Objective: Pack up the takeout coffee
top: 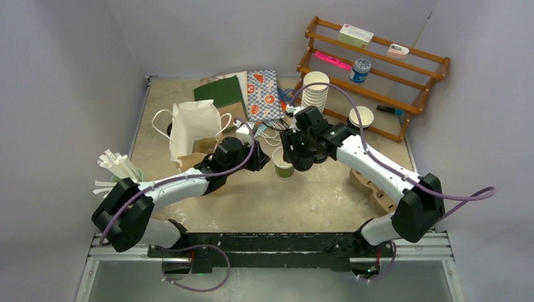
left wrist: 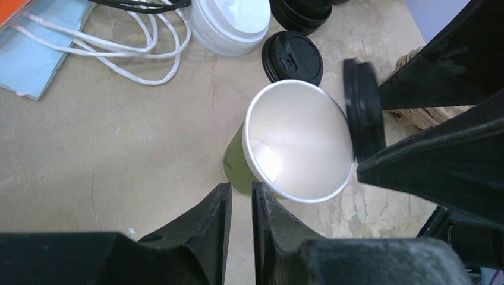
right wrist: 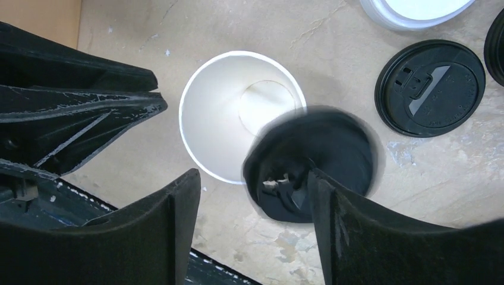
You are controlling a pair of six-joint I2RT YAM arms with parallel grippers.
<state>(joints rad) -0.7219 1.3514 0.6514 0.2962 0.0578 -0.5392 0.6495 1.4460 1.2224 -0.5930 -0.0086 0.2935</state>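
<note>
We judge the step in hand to be lidding: the green paper cup (left wrist: 297, 142) stands upright and uncovered on the desk (left wrist: 119, 136), so it is not yet ready to go into the paper bag (top: 192, 129) that waits behind the left arm. The black lid (right wrist: 312, 163) hangs blurred at the tip of the right end effector (right wrist: 254, 178). From the right wrist it overlaps the cup's rim on one side, and from the left wrist it shows tilted on edge just beside that rim. The right fingers stand apart on either side of it, but we cannot tell whether they truly grip it. The left end effector (left wrist: 242, 190) has its fingers drawn almost together with nothing between them, just beside the cup's rim and apart from it. The next move calls for levelling the lid, centring it over the rim and pressing down evenly, ideally with the cup steadied, since a light empty cup could tip. A second black lid (right wrist: 430, 88) lies flat on the desk nearby.
</note>
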